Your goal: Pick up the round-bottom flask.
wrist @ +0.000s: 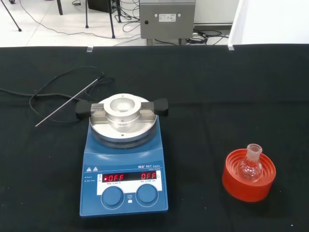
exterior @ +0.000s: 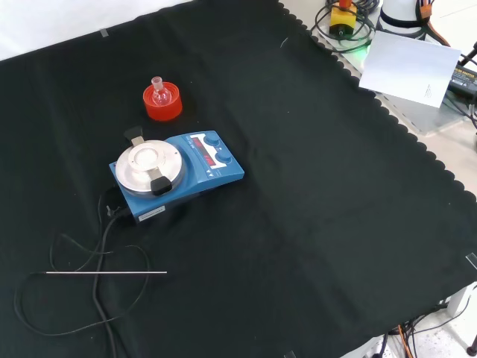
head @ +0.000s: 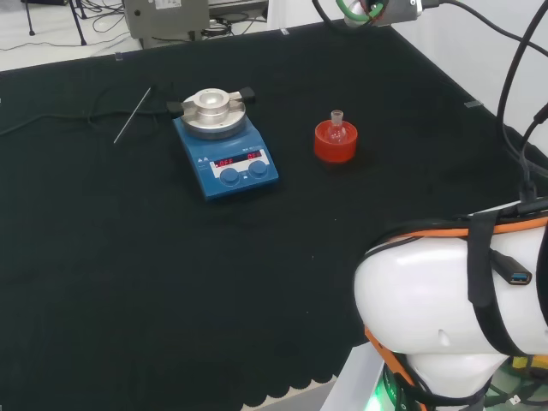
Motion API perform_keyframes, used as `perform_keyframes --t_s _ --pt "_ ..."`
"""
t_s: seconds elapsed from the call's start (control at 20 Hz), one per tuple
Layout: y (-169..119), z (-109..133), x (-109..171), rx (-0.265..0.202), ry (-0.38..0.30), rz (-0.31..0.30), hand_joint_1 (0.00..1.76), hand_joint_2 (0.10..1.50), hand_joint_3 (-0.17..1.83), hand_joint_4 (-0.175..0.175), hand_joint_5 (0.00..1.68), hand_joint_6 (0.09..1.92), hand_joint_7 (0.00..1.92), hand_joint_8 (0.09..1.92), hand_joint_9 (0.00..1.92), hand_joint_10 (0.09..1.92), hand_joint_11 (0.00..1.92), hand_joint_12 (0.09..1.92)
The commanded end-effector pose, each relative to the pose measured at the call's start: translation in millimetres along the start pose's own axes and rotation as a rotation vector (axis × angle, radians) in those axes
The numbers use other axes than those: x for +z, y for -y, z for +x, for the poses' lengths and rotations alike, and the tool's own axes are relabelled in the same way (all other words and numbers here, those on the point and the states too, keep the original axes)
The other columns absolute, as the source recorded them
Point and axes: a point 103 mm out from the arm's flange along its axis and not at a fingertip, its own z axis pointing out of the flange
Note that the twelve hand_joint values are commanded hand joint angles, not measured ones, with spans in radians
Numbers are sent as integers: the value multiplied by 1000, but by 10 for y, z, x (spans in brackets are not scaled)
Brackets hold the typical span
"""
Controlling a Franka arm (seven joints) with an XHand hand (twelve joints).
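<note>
1. Clear glass forms the round-bottom flask [wrist: 250,166], a small globe with a short neck and a flared lip, seen upright in the wrist view.
2. The flask [head: 336,126] is seated in a red ribbed ring stand [head: 335,143], and its bulb is sunk into the ring's hollow so that only the neck rises above the rim.
3. No liquid can be made out inside the flask [exterior: 158,92].
4. The state of the hand's fingers cannot be told.
5. From the wrist camera, flask and stand are seen on the black cloth [wrist: 217,96], with nothing touching them.
6. Beside the stand [exterior: 162,103], apart from it, a blue hotplate stirrer [wrist: 124,166] is set, with a round metal block [wrist: 122,115] on its plate and two knobs below red displays.
7. Farther off, past the stirrer [head: 225,154], a thin metal rod [head: 133,114] is laid flat on the cloth across a looping black cable [wrist: 53,92].
8. Beyond the far edge of the cloth, a grey box [wrist: 167,18] is seen on the floor.
</note>
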Motion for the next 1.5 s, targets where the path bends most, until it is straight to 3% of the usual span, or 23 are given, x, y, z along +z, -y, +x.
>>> perform_keyframes --t_s 0.05,0.15,0.35,0.7,1.1,1.5 --pt "0 1 0 1 7 -8 339 1074 656 -32 278 87 348 825 442 911 343 1250" --pt "-1 3 0 1 8 -8 112 1233 425 -31 260 87 133 609 210 724 78 1119" --pt "-3 5 2 4 8 -5 46 1300 313 -30 256 87 79 529 149 659 2 1079" --pt "-159 -118 118 28 -3 16 51 1303 295 -30 256 87 80 523 148 655 0 1075" --pt "-451 -291 433 93 -23 15 142 1270 245 -34 257 87 103 526 172 663 0 1087" --pt "-1031 -600 930 135 -102 -9 256 1232 215 -48 298 87 148 557 253 690 0 1188"
